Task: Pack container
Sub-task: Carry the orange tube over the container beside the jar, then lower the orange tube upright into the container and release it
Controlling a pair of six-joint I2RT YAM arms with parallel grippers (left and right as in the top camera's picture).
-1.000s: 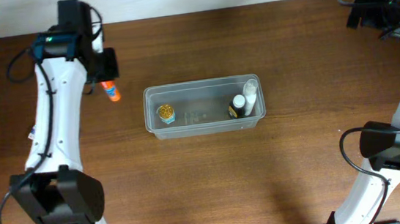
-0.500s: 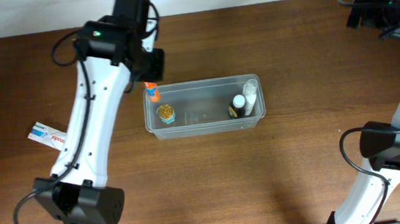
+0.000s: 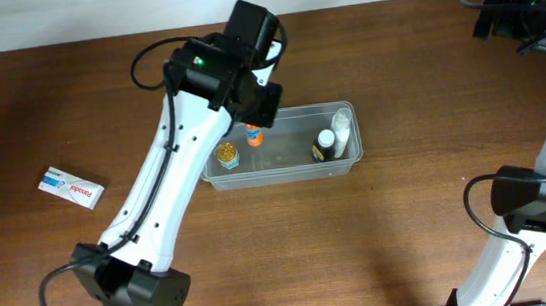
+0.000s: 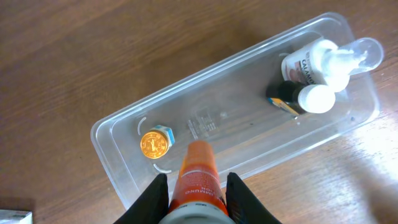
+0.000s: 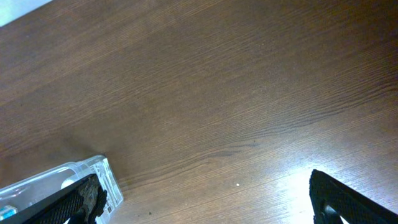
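The container [image 3: 285,118] is a clear shallow tub at mid-table, also seen in the left wrist view [image 4: 249,127]. It holds a gold-capped jar [image 3: 226,155] [image 4: 155,143] at its left end. A dark bottle with a white cap [image 3: 324,145] [image 4: 313,98] and a white bottle [image 3: 341,124] [image 4: 309,62] sit at its right end. My left gripper [image 3: 252,127] [image 4: 198,196] is shut on an orange tube [image 3: 253,135] [image 4: 198,174], held above the tub just right of the jar. My right gripper [image 3: 520,21] [image 5: 205,205] is open and empty at the far right back corner.
A small white and blue box [image 3: 71,186] lies on the table at the left. The clear tub [image 5: 59,180] lies well to the left of my right gripper. The white wall edge runs along the table's back.
My left arm has carried the orange tube to the right, from left of the tub to above its left-middle part. The right arm has not moved.
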